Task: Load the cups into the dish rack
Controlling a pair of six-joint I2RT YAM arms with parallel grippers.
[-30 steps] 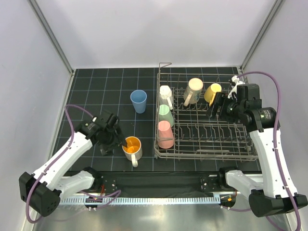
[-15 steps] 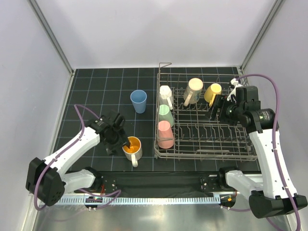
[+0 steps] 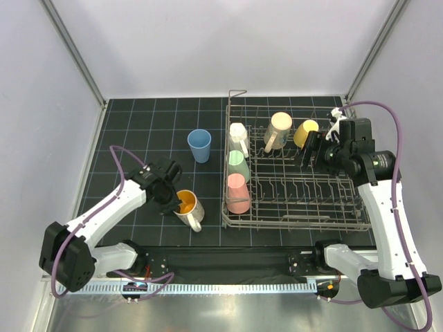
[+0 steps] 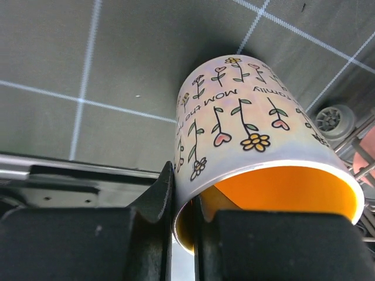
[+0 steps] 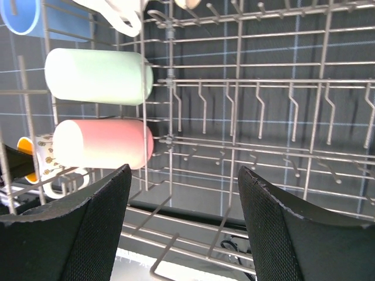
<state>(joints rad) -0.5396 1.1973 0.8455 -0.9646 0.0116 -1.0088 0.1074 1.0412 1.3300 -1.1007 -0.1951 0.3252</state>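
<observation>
From above, five cups [image 3: 237, 194] are sitting in the grey wire dish rack [image 3: 297, 223] at right; a blue plastic cup [image 3: 199, 146] is waiting centre-left. Left wrist: the left hand [image 4: 184, 208] is pinching the rim of the flowered, orange-lined mug [image 4: 234, 129], seemingly tipping it. Right wrist: the right hand [image 5: 184, 175] is hanging spread, empty.

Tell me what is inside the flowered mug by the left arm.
Inside the flowered mug are a glossy orange lining and one finger of the left gripper, pinching the wall against the outer finger. Part of the mug's rim is covered by that gripper.
</observation>
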